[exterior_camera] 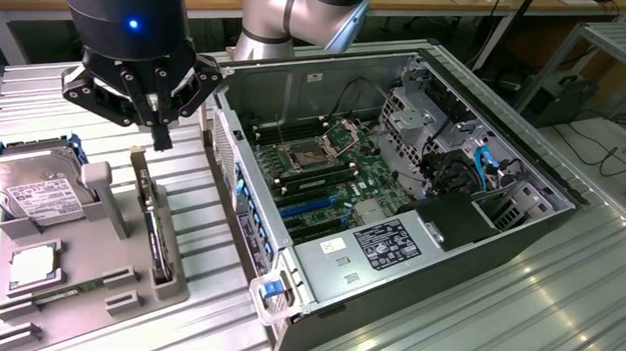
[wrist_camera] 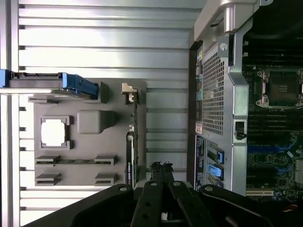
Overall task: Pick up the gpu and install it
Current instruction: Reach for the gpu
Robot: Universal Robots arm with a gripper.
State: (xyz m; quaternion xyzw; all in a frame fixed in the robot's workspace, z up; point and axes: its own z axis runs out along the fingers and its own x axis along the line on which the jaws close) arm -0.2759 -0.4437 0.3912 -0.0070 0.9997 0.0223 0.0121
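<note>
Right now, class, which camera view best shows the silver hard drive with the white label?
The exterior view: the silver hard drive shows its broad labelled face. The wrist view catches the drive edge-on.

The gpu [exterior_camera: 150,217], a thin black card, stands on edge in the grey holder [exterior_camera: 102,250].

gpu [exterior_camera: 157,240] 1 | hard drive [exterior_camera: 37,185] 1 | computer case [exterior_camera: 444,305] 1 | tray [exterior_camera: 90,293] 1 | claw [exterior_camera: 160,135] 1

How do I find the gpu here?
Find the grey holder tray beside the open computer case. On the tray's edge nearest the case, the gpu stands on its edge. It is thin and black, unlike the silver hard drive.
</note>
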